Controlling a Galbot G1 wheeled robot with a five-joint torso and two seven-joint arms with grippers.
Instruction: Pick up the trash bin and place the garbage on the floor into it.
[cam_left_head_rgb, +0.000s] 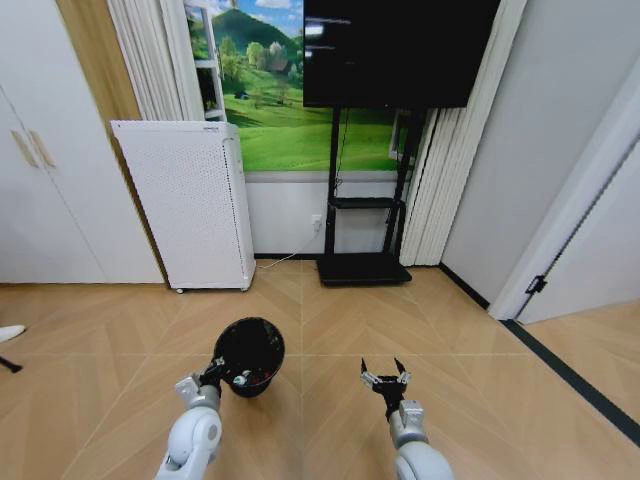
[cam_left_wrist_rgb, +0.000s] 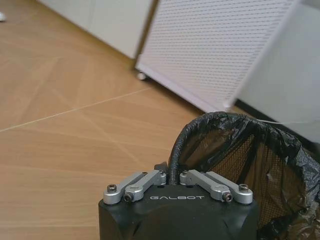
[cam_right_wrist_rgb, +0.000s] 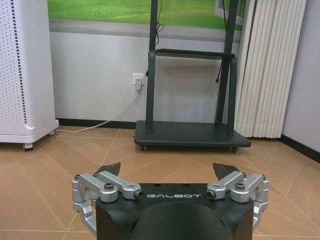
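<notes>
Parquet floor (cam_left_head_rgb: 330, 330) is lying bare ahead, white perforated appliance (cam_left_head_rgb: 185, 205) at 11 o'clock. Left pincer (cam_left_head_rgb: 212, 375) is clamping the trash bin (cam_left_head_rgb: 249, 356) rim at the bin's 8 o'clock, mouth tilting toward the head camera. Right pincer (cam_left_head_rgb: 385, 376) is hanging spread and empty at the bin's 3 o'clock, near. Garbage (cam_left_head_rgb: 243, 378): pale and red bits are showing inside the bin, too small to identify.

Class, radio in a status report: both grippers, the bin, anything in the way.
Left gripper shut on bin rim, bin off the floor, litter inside. Right gripper open, holding nothing. Nothing in the way.
</notes>
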